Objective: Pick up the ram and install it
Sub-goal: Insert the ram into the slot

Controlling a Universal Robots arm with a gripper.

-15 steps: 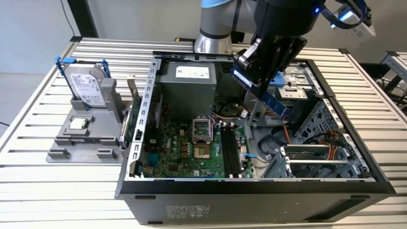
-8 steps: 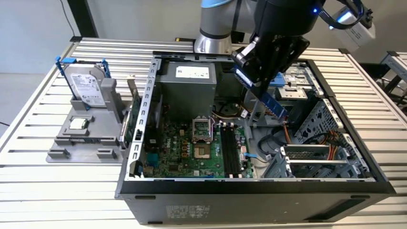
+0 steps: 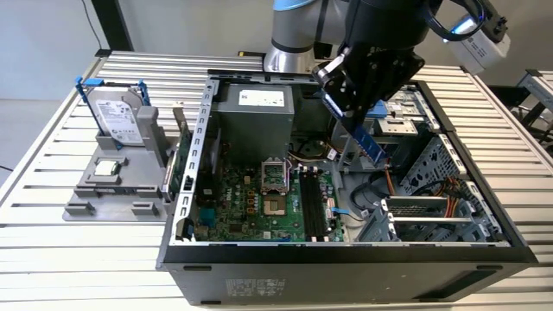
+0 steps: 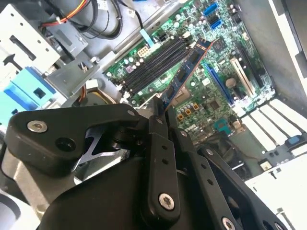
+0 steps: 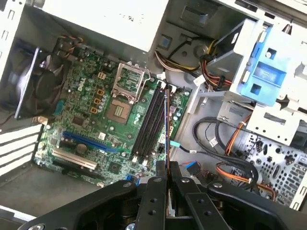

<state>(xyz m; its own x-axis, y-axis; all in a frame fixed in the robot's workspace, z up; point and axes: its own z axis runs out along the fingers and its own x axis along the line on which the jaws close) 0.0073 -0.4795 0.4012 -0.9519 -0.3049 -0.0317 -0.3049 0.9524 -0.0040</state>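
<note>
The ram (image 3: 367, 139) is held in the gripper (image 3: 344, 107), whose fingers are closed on it near its middle, so that the stick is seen as a narrow blue-and-dark strip slanting down from the fingers toward the exterior view's right. It is carried in the air above the open computer case (image 3: 346, 265) and is not seated in anything. In the second wrist view the ram (image 4: 184, 72) is seen reaching out from the gripper (image 4: 158, 112) over the green motherboard (image 4: 211, 96), just beside the black memory slots (image 4: 153, 64) and roughly parallel to them. In the first wrist view the ram (image 5: 166, 124) is presented edge-on as a thin line rising from the gripper (image 5: 167, 168), lying over the edge of the memory slots (image 5: 149, 122); whether it touches them cannot be told there. The open processor socket (image 5: 125, 91) is seen near those slots. Outside the case, toward the exterior view's left, a silver hard drive (image 3: 116, 116) with blue rails is stood upright on a grey holder (image 3: 112, 194), a small square processor chip (image 3: 106, 168) lies on that holder, and all is carried by a slatted table (image 3: 69, 259).
</note>
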